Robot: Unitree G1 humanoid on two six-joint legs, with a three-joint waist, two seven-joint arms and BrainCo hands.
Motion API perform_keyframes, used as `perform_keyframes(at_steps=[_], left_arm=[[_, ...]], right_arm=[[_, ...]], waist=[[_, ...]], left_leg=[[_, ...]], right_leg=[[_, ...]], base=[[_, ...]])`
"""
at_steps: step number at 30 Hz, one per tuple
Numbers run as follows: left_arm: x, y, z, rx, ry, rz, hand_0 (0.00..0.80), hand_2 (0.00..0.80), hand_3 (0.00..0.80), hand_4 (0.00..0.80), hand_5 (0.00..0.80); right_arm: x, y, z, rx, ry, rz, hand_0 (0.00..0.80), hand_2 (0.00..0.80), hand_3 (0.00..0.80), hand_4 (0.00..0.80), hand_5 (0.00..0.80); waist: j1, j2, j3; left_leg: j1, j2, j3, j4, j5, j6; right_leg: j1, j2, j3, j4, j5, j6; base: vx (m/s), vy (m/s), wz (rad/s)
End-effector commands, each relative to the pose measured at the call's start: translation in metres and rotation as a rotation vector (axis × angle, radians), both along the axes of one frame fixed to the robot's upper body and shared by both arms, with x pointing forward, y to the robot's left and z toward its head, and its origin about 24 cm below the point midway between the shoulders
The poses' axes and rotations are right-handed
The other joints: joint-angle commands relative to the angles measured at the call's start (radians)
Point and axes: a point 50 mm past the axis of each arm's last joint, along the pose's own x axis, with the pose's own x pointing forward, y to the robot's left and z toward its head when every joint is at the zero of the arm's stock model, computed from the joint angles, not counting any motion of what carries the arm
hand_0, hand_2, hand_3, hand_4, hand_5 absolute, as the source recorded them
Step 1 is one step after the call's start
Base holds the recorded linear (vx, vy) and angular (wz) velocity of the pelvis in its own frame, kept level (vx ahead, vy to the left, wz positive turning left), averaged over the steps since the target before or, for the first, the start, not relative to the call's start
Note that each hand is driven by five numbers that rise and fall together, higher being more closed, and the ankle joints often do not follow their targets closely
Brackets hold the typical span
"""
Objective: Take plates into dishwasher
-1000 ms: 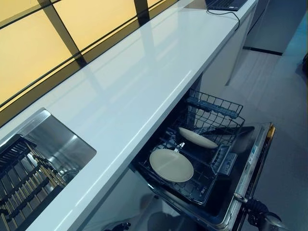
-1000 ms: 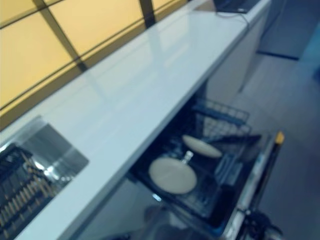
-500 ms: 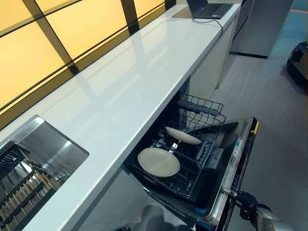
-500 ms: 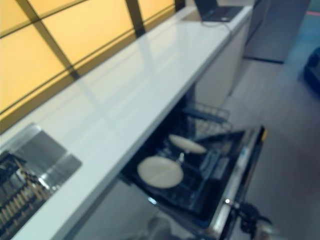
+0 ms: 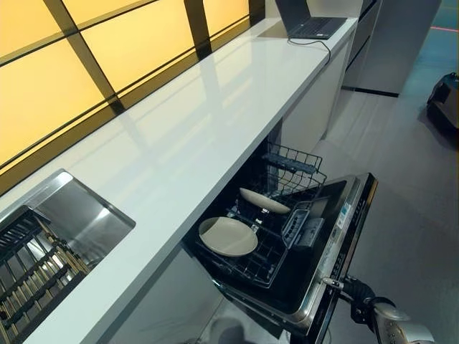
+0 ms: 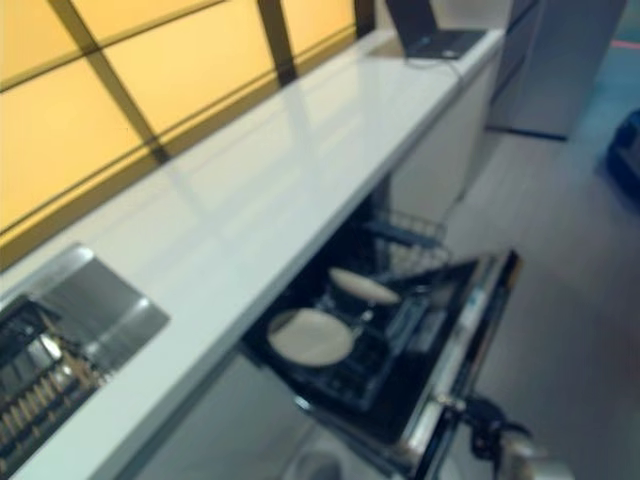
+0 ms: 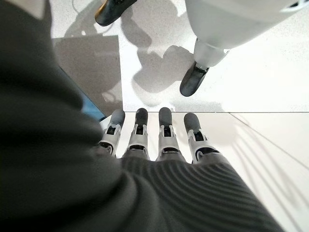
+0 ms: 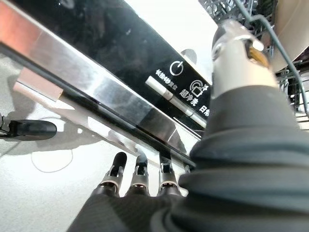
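Two cream plates lie in the lower rack of the open dishwasher: one flat at the front, one tilted behind it. The dishwasher door hangs open and down. My right hand is at the door's outer edge and holds nothing. In the right wrist view its fingers are straight below the door's edge and its thumb stands above the control strip. My left hand shows only in the left wrist view, fingers straight over the floor, empty.
A long white counter runs above the dishwasher. A steel sink with a wire dish rack is at its near left end. A laptop sits at the far end. A dark object stands at the right.
The whole picture has shifted, so the camera has moved up and back. The door has tipped up a little, and the rack with the plates has slid in toward the counter. My right hand stays by the door's edge.
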Motion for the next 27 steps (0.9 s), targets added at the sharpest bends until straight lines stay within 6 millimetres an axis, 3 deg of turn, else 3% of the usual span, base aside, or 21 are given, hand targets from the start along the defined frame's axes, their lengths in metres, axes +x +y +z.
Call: perform_keyframes(at_steps=[1, 7, 27], left_arm=[[0.029, 0.012, 0.017, 0.083, -0.072, -0.104, 0.0, 0.0, 0.0, 0.0, 0.0], [0.027, 0.013, 0.016, 0.094, -0.066, -0.106, 0.0, 0.0, 0.0, 0.0, 0.0], [0.023, 0.013, 0.013, 0.084, -0.051, -0.101, 0.0, 0.0, 0.0, 0.0, 0.0]], right_arm=[[0.088, 0.175, 0.149, 0.354, -0.608, 0.574, 0.0, 0.0, 0.0, 0.0, 0.0], [0.089, 0.181, 0.154, 0.35, -0.626, 0.583, 0.0, 0.0, 0.0, 0.0, 0.0], [0.09, 0.196, 0.178, 0.4, -0.713, 0.619, 0.0, 0.0, 0.0, 0.0, 0.0]], waist=[[0.122, -0.054, -0.025], [0.138, -0.067, -0.026], [0.164, -0.056, -0.025]], left_leg=[[-0.019, -0.086, 0.021, 0.006, -0.034, 0.022], [-0.007, -0.084, 0.015, 0.006, -0.043, 0.029], [0.046, -0.113, 0.001, 0.006, -0.084, 0.06]], right_leg=[[0.049, -0.02, -0.034, 0.077, -0.143, 0.028], [0.06, -0.025, -0.042, 0.089, -0.151, 0.028], [0.08, -0.06, -0.02, 0.118, -0.16, 0.042]], base=[[0.055, -0.017, 0.0], [0.059, -0.021, 0.0], [0.047, 0.022, 0.05]])
